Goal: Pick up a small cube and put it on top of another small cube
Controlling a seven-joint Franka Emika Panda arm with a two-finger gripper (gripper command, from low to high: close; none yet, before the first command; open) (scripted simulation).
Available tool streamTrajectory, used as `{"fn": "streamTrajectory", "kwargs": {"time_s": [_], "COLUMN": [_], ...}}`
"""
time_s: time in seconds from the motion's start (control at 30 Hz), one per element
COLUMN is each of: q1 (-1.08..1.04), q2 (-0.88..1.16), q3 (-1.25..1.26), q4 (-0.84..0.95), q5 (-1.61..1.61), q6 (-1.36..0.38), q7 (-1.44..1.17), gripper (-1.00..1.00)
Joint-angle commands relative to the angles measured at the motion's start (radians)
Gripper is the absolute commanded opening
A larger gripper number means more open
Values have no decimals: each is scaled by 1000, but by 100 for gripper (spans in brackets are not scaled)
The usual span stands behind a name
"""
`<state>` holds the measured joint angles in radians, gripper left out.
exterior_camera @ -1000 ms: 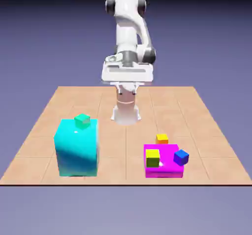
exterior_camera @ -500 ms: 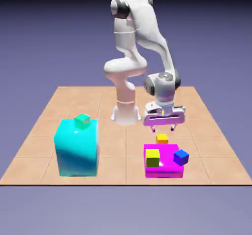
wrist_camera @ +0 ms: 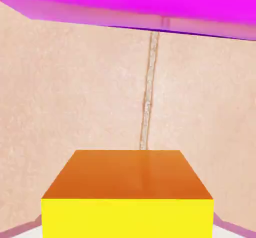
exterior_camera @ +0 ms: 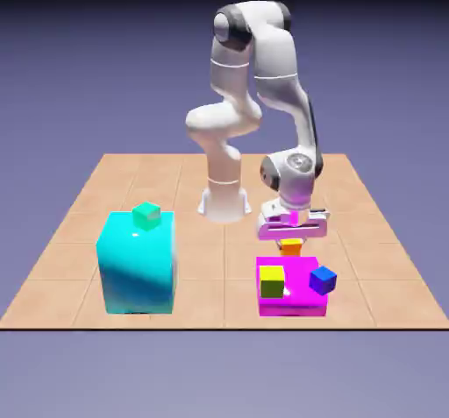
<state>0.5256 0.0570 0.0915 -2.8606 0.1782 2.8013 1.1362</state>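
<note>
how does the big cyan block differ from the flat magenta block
The big cyan block is tall and roughly cube-shaped; the flat magenta block is a low slab. The cyan block carries one small green cube; the magenta block carries two, a small yellow-green cube and a small blue cube. The cyan block sits at the exterior view's left, the magenta at its right, just in front of the pincer. Both rest on the tan table.

Tan tiled table (exterior_camera: 123, 180), plain blue-violet backdrop (exterior_camera: 88, 66)

The little orange cube (exterior_camera: 290, 247) sits on the table just behind the pink block. A yellow cube (exterior_camera: 272, 281) and a blue cube (exterior_camera: 322, 279) sit on top of that block.
</note>
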Motion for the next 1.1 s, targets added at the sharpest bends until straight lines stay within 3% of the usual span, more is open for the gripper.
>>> {"fn": "streamTrajectory", "kwargs": {"time_s": [0.0,0.1,0.73,0.8,0.93,0.97,1.07], "q1": [4,9,-679,-692,-672,-672,-682], "q2": [-36,-100,44,46,164,164,105], "q3": [-6,-16,281,287,266,266,277], "q4": [-4,-10,628,641,579,579,610], "q5": [-6,-18,-170,-173,-229,-229,-201], "q6": [-33,-90,-597,-607,-435,-435,-521], "q7": [5,15,-18,-19,19,19,0], "gripper": [-100,-100,-100,-100,-100,100,100]}}
